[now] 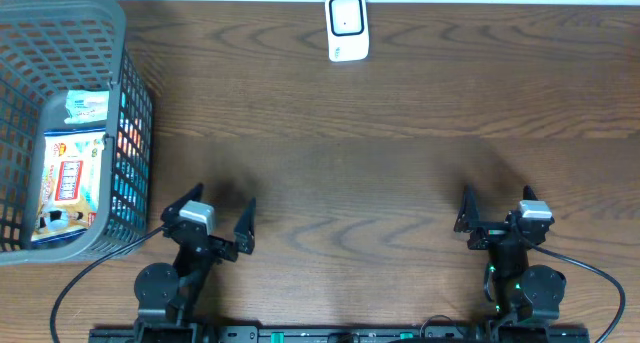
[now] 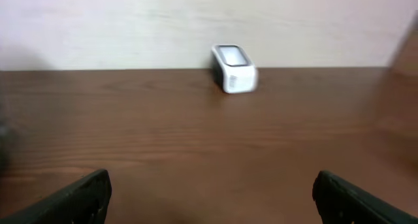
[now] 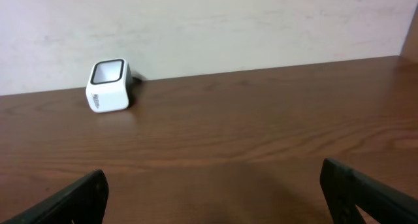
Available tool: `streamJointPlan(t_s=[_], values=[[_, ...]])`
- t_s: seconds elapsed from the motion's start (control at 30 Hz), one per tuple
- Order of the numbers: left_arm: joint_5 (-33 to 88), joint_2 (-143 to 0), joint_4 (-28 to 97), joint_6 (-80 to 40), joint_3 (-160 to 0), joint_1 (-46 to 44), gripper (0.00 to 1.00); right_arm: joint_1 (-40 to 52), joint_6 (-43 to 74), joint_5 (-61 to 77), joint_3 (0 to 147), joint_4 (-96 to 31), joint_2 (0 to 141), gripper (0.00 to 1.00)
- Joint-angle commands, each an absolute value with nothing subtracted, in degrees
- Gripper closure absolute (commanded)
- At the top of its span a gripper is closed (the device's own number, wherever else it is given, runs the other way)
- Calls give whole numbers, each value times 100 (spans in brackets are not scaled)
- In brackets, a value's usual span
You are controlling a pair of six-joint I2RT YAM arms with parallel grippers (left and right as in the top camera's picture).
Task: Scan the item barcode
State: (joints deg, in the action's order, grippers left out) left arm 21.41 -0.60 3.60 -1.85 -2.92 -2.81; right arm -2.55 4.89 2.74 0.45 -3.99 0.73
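Printed flat packet, the item to be scanned, lies face up in a grey plastic mesh basket at the left edge of the brown wooden desk. A smaller pale packet lies in the same basket, just beyond the first and towards the far edge. We cannot read a barcode on either packet from overhead.

A white box-shaped barcode scanner with a dark-rimmed window stands at the middle of the desk's far edge, well apart from the basket. Both wrist cameras also pick up the scanner, standing close to the pale wall behind the desk, its window tilted upwards.

The left gripper hangs well above the near edge of the desk, just to the right of the basket's near corner. We see its black fingers spread wide with only bare wood between them; the left wrist view confirms that it is released and holds nothing.

The right gripper sits over the near edge towards the right side, well apart from the left one. Its fingers are likewise spread wide and empty, as the right wrist view shows. Neither gripper touches the basket, the packets or the scanner.
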Motion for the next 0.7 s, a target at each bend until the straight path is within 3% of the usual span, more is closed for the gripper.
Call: streamJointPlan(t_s=[0.0, 0.37, 0.67], values=[[2657, -106, 384, -370, -784, -309, 2, -279, 399, 204, 32, -416, 47, 1], [2652, -2051, 506, -786, -2519, -309, 2, -279, 399, 202, 32, -414, 64, 1], [2637, -4185, 1896, -515, -5096, -307, 2, -279, 399, 202, 32, -414, 64, 1]])
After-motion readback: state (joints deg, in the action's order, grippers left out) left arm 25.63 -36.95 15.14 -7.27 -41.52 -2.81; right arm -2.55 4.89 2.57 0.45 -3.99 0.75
